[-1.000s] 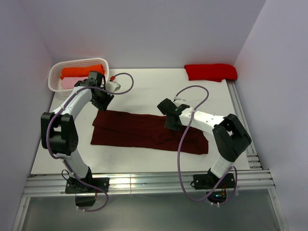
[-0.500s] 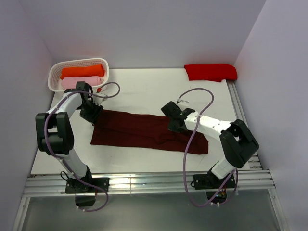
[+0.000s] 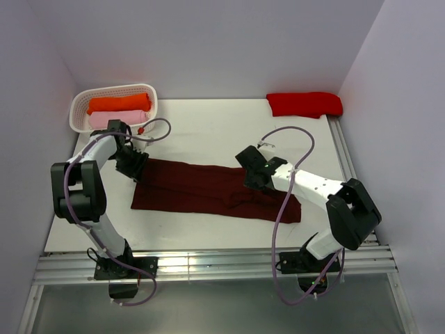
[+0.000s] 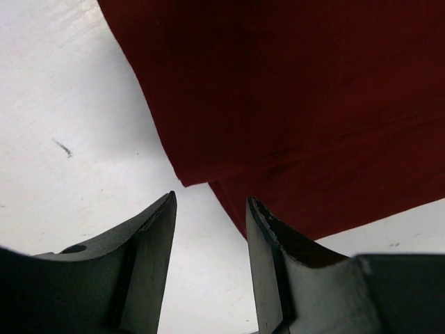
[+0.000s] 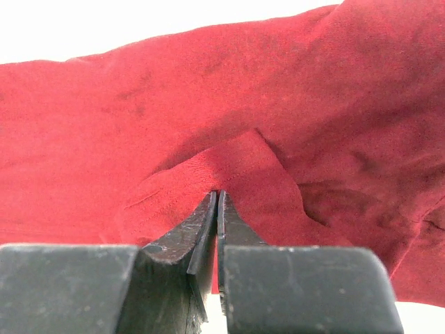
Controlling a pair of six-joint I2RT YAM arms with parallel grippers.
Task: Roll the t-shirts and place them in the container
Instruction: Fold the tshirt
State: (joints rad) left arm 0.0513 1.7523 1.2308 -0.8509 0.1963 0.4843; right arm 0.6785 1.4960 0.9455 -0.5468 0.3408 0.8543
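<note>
Maroon t-shirt (image 3: 208, 189) lies flat in front of the basket (image 3: 154, 104). Left gripper (image 4: 211, 200), half open and empty, at its basket-side corner; right gripper (image 5: 217, 195) shut and empty just above a fold farther away.

The whole table (image 3: 208, 132) is seen from high up and behind the arms (image 3: 101, 149), looking down and forward. The two wrist views are taken very close, low over the cloth. The maroon t-shirt (image 3: 201, 188) is seen in all three views.
</note>
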